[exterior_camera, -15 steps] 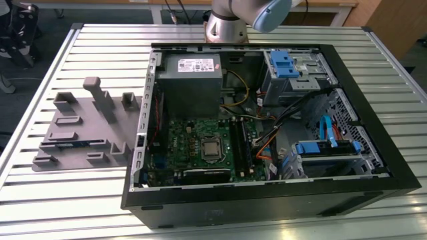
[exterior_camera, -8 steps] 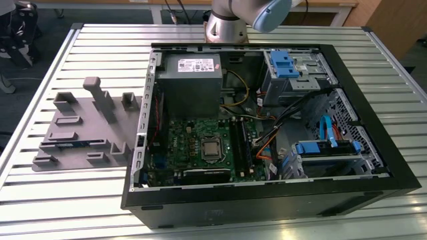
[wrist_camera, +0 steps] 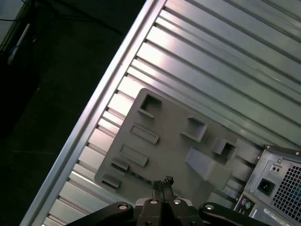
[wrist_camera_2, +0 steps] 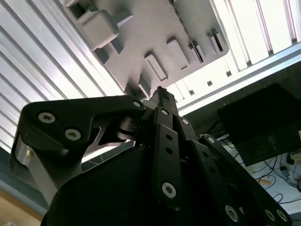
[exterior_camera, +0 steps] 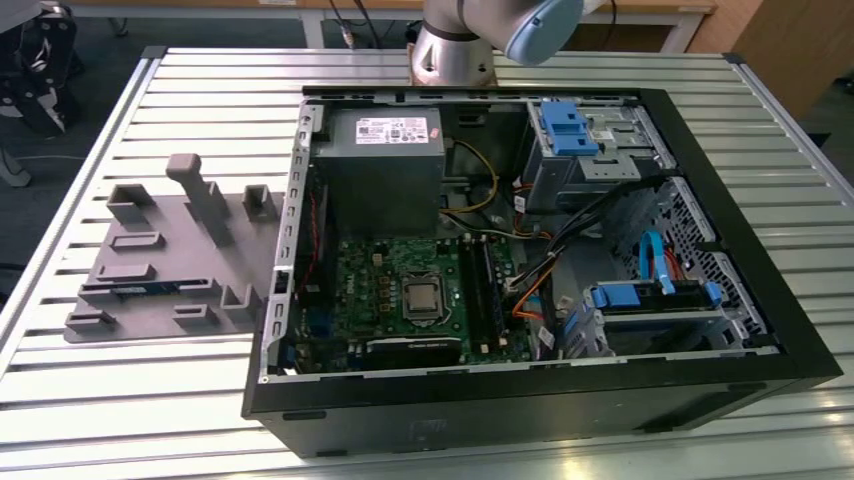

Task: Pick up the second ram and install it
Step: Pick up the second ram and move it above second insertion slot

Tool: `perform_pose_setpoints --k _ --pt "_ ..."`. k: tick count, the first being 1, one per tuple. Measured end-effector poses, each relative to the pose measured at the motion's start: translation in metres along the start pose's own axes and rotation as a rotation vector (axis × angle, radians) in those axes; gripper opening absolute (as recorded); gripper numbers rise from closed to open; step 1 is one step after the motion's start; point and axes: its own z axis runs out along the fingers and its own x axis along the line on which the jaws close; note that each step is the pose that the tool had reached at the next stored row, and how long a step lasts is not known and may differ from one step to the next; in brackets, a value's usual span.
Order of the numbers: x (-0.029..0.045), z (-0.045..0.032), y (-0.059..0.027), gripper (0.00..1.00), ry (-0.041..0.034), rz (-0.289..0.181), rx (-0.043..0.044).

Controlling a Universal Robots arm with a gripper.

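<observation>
Arm raised over the grey tray (wrist_camera: pixel 174 113), wrist pointing down. My gripper (wrist_camera: pixel 163 181) is pinched together, holding nothing. The second ram (exterior_camera: pixel 140 290) stands in a tray slot.

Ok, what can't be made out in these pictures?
Second ram: only a blue sliver in the gray holder, too small in the exterior view to confirm.
Motherboard memory slots: too small and dark in the exterior view to tell whether filled.
Arm: cut off by the exterior view's top edge.
Holder's near edge: hidden behind the end effector in the first wrist view.
</observation>
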Motion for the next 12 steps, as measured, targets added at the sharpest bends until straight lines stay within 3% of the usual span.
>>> perform_pose_setpoints --k 12 --pt "0.0005 0.0006 -0.0001 0.11 0.005 -0.113 -0.0028"
